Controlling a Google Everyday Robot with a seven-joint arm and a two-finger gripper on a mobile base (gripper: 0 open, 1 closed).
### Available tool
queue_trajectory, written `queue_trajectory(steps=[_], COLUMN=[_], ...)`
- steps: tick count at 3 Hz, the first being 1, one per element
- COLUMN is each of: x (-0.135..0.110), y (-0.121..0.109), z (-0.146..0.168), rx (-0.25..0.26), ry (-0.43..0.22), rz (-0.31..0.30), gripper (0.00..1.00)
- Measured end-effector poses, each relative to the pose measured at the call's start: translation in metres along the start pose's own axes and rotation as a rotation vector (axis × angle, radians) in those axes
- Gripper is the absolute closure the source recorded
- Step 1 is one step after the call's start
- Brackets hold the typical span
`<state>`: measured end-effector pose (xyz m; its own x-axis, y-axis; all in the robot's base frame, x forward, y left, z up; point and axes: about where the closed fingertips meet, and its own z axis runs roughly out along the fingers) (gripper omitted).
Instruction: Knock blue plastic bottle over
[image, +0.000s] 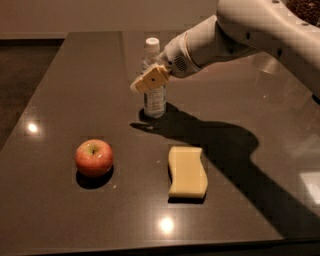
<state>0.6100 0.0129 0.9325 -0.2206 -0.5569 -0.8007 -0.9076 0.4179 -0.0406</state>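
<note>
The blue plastic bottle (154, 100) stands upright on the dark table (60, 80), clear with a white cap and a printed label. My gripper (149, 80), with tan fingertips, reaches in from the upper right on a white arm and sits in front of the bottle's upper body, covering part of it. It appears to be at or against the bottle's side.
A red apple (94, 157) lies front left of the bottle. A yellow sponge (187, 171) lies front right of it. The table's front edge runs along the bottom of the view, and its left edge borders the floor.
</note>
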Motion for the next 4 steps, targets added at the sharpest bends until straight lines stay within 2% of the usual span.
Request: queue_trajectory(steps=[1,2,3,4], x=[-0.011,-0.021,-0.013,0.02], y=[-0.001,-0.007,-0.024,-0.037], z=[-0.003,-0.015,-0.021,-0.029], rx=[0.002,0.035,0.069,0.047], ry=[0.043,0.175,0.377,0.579], rz=[-0.039,-0.095,-0.151,-0.176], gripper=[0.57,0.8,1.0,1.0])
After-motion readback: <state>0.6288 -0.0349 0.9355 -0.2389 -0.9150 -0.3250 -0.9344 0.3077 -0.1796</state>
